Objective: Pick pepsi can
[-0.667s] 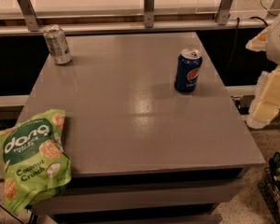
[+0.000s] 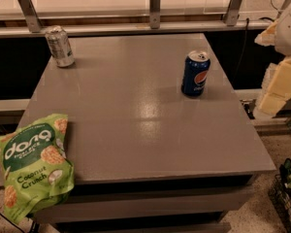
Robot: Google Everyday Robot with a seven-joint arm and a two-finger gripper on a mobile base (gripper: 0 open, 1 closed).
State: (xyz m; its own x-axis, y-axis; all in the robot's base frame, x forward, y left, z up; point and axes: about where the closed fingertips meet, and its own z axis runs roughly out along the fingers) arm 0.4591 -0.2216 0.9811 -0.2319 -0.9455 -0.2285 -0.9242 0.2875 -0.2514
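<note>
We locate the gripper [image 2: 274, 93] at the right edge of the camera view. It appears as cream-coloured segments hanging beyond the right side of the table [image 2: 136, 130], well above the height of the tabletop. It is partly cut off by the frame. It is fully open. It touches nothing on the table.

The nearest object is the pepsi can [image 2: 195, 74]. It stands upright on the right half of the tabletop, toward the rear and near the right edge. It is clear of the gripper. Its round red, white and blue logo faces the camera, and its silver top is visible. Nothing touches it.

The grey tabletop shows a soft glare at its centre.

A silver-grey can [image 2: 59, 46] stands upright at the rear left corner, well apart from the pepsi can.

A green snack bag [image 2: 35, 164], marked "dong" and "Coconut Crunch", lies at the front left corner. It overhangs the table's left and front edges.

Behind the table we see a pale raised surface with a metal post [image 2: 155, 6] in front of it. A dark wire basket [image 2: 286, 198] sits on the floor at the lower right.
</note>
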